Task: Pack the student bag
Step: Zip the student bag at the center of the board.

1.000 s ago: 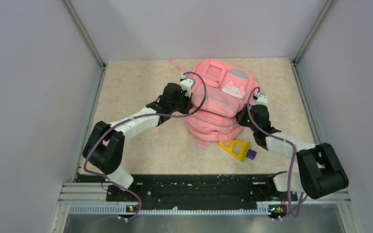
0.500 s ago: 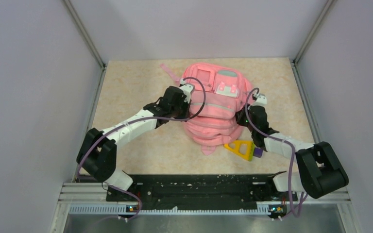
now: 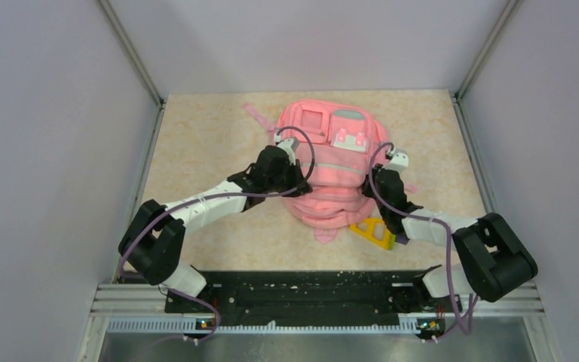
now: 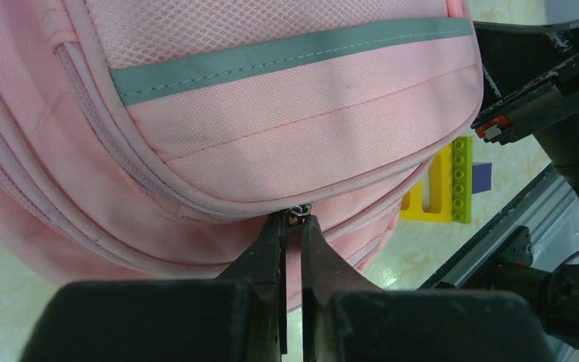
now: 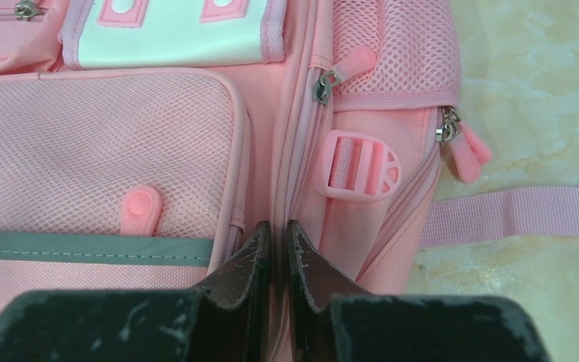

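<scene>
Large soft pink fabric backpack (image 3: 335, 175) is lying on the beige table (image 3: 211, 128).
Left gripper (image 4: 292, 220) is clamping its small metal zip pull (image 4: 299, 210); right gripper (image 5: 275, 230), nearly closed, is nosing the side seam, hold unclear.

Bag (image 5: 286, 105): pink, fills left and centre.
Right gripper (image 5: 275, 228): jaws nearly closed, tips at seam beside mesh pocket (image 5: 98, 143).
Buckle (image 5: 360, 164): pink, just right of jaws.
Strap (image 5: 516, 213): flat on desk (image 5: 535, 83).
Zip pull (image 5: 469, 149): at bag's right edge.

Matt cloth student bag (image 4: 271, 113), mesh pocket (image 5: 105, 151), metal zip pull (image 4: 298, 210), glossy plastic buckle (image 5: 358, 164)
</scene>
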You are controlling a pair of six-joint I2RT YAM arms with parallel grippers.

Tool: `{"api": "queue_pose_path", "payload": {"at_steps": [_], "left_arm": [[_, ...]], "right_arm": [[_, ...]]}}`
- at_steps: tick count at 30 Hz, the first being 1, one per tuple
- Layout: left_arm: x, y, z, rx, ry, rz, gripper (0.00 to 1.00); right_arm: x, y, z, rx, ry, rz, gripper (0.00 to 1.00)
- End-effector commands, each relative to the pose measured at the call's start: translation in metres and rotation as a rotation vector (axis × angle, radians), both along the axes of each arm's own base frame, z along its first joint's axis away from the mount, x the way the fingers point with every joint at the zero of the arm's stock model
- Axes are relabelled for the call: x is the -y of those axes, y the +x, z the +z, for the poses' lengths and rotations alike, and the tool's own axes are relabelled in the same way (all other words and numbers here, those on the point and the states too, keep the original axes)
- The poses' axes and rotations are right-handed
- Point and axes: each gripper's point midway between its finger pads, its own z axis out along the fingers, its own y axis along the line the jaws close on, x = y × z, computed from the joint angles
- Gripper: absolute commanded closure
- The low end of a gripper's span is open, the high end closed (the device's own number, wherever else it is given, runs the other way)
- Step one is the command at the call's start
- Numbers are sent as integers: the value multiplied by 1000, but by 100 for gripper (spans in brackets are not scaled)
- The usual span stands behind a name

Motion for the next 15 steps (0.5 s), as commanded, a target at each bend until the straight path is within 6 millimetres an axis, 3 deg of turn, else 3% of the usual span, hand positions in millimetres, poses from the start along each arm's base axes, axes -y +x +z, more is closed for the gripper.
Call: {"api": "queue_pose_path", "payload": {"at_steps": [1,4,7,9,11,15], "left_arm": [[24,-9,30,9,-171,1,100],[25,-10,35,7,-185,2,93],[29,-15,30,-10,-185,-26,80],[18,-16,24,1,-129,-7,68],[-1,-14,22,36,-50,38,52],[-37,-14,33,95,34,125,36]], "right_arm": [[-18,-12,4,7,20,66,100],[-13,-17,10,3,-11,76,92],[-10,-28,15,-7,-20,99,72],[-6,-39,14,-30,-28,106,53],[-3,-50,15,-48,-26,120,41],[3,-74,17,-84,-14,149,34]]}}
